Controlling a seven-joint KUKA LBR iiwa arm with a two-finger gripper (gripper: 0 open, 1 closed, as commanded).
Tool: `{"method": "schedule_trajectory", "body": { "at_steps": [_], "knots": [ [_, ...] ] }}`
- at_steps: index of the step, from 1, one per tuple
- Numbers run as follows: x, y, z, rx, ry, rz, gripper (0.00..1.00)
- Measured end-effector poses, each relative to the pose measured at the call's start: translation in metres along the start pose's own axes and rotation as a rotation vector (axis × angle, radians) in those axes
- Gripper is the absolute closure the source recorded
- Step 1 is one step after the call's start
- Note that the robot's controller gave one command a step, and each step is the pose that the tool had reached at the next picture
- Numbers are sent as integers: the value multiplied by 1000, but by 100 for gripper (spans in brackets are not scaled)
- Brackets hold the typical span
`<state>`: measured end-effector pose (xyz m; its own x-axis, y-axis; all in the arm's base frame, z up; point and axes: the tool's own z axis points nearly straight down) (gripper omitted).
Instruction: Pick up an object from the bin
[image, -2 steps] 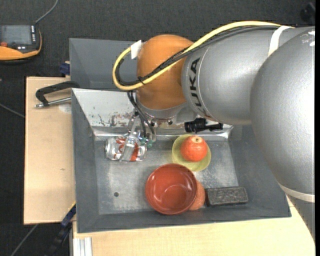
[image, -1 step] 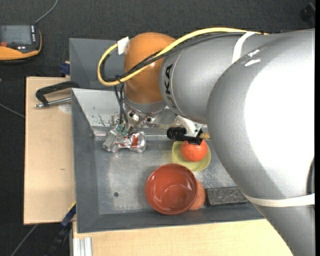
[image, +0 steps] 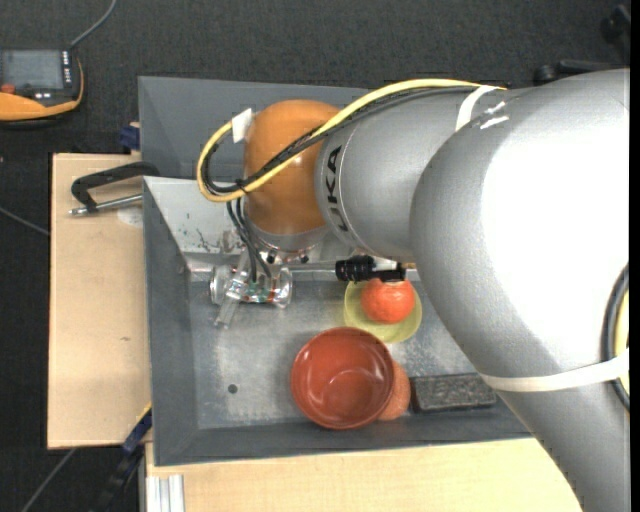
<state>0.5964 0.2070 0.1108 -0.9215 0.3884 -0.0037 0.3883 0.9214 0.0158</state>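
Closest to the lens, my grey arm (image: 520, 250) reaches in from the right across the bin (image: 200, 370), its orange wrist cover (image: 285, 170) above my end effector (image: 256, 278). That is down at a clear shiny crumpled thing (image: 248, 291) by the bin's far-left wall; whether it is wide or narrow I cannot tell. Nearer the front lie a red bowl (image: 342, 378), an orange ball (image: 387, 300) on a yellow disc (image: 403, 325), and a dark grey block (image: 455, 392).
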Motion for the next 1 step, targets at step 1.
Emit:
{"method": "schedule_trajectory", "body": {
  "at_steps": [1],
  "knots": [
    [35, -14, -246, -10, -13, -213, 0]
  ]
}}
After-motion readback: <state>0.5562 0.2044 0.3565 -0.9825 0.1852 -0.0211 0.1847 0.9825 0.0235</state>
